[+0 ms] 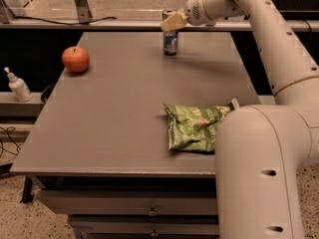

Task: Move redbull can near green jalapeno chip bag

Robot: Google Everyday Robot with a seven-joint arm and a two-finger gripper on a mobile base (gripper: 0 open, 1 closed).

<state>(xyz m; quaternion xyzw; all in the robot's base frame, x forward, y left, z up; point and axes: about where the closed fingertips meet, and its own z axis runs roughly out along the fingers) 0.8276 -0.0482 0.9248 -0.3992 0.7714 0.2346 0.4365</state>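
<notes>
The redbull can (170,43), slim and silver with blue patches, stands upright at the far middle of the grey table (114,118). My gripper (172,22) reaches in from the right and is closing around the can's upper part, with a tan finger (174,21) across its front. The green jalapeno chip bag (194,127) lies flat near the table's front right edge, well in front of the can. My own arm hides the bag's right end.
A red apple (76,59) sits at the table's far left. A white pump bottle (18,85) stands on a ledge left of the table. My arm's large lower segment (261,173) blocks the front right corner. Drawers sit under the table front.
</notes>
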